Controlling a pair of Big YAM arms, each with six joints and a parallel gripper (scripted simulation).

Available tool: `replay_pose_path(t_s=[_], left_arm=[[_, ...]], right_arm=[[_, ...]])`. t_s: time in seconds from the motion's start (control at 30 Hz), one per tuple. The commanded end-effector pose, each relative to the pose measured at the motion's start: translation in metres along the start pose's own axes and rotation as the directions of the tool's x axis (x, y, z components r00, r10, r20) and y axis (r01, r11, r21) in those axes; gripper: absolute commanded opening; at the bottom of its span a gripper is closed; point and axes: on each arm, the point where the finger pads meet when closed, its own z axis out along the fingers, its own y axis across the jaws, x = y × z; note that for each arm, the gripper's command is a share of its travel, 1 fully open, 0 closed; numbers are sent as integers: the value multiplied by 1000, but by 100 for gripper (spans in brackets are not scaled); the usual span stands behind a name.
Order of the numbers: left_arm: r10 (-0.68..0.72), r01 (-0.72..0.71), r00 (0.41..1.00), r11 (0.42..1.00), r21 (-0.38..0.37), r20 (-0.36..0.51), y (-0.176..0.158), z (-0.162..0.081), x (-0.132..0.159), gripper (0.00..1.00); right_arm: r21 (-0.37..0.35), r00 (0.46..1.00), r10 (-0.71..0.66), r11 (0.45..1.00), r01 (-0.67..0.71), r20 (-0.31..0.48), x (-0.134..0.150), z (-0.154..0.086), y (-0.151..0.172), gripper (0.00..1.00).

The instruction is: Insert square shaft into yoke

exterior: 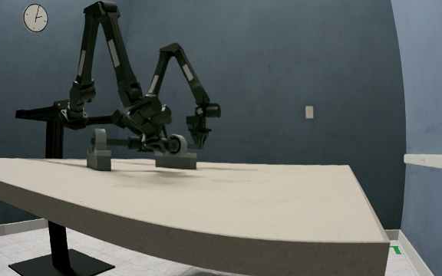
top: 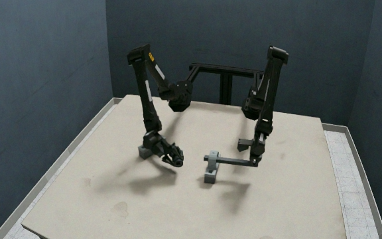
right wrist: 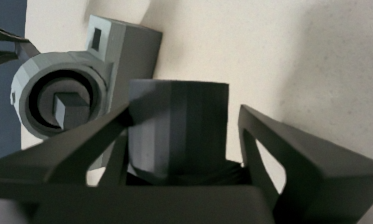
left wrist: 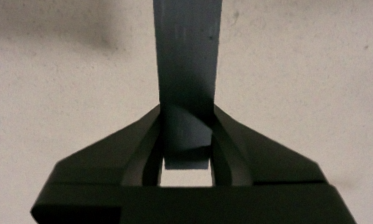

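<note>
The dark square shaft (top: 235, 161) lies level through a grey bearing support (top: 211, 166). Its tip sticks out on the side facing the universal joint. My left gripper (top: 254, 161) points down and is shut on the shaft's far end, as the left wrist view shows (left wrist: 187, 145). The universal joint stands on a grey base block (top: 142, 152). My right gripper (top: 172, 157) is shut on its free yoke (top: 177, 161), which is held off the table. In the right wrist view the yoke (right wrist: 179, 130) points toward the support ring (right wrist: 62, 100) and the shaft tip (right wrist: 69, 110). A gap separates yoke and tip.
A black gantry (top: 225, 71) at the table's back edge carries both arm bases. In the exterior view the joint base (exterior: 99, 151) is at the left, the support (exterior: 176, 153) at the right, and the left gripper (exterior: 199, 142) just beyond it.
</note>
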Motion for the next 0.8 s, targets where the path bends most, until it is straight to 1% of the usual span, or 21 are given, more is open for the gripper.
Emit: replay_pose_path(t_s=[0.0, 0.23, 0.33, 0.37, 0.4, 0.53, 0.6, 0.63, 0.67, 0.77], left_arm=[[-1, 1, 1000, 1000, -18, 0, 8, -3, 1, 18], [-1, 1, 1000, 1000, -18, 0, 8, -3, 1, 18], [-1, 1, 1000, 1000, -18, 0, 8, -3, 1, 18], [-1, 1, 1000, 1000, -18, 0, 8, -3, 1, 18], [-1, 1, 1000, 1000, -18, 0, 8, -3, 1, 18], [-1, 1, 1000, 1000, -18, 0, 8, -3, 1, 18], [-1, 1, 1000, 1000, -18, 0, 8, -3, 1, 18], [-1, 1, 1000, 1000, -18, 0, 8, -3, 1, 18], [-1, 1, 1000, 1000, -18, 0, 8, -3, 1, 18], [-1, 1, 1000, 1000, -18, 0, 8, -3, 1, 18]], right_arm=[[-50, 998, -61, 997, 61, -2, -12, -2, 17, 56], [-90, 990, -127, 989, 121, -68, -10, 2, 22, 56], [-90, 990, -127, 989, 121, -68, -10, 2, 22, 56], [-89, 988, -141, 987, 135, -57, -16, -2, 24, 56], [-98, 987, -140, 986, 132, -80, -9, 2, 23, 56], [-126, 976, -184, 978, 169, -120, -7, 5, 26, 56], [-129, 974, -189, 976, 173, -125, -7, 5, 26, 56], [-128, 973, -202, 974, 188, -115, -13, 1, 28, 56], [-138, 970, -202, 973, 184, -136, -6, 5, 27, 56], [-156, 958, -234, 965, 209, -165, -5, 7, 29, 56]])
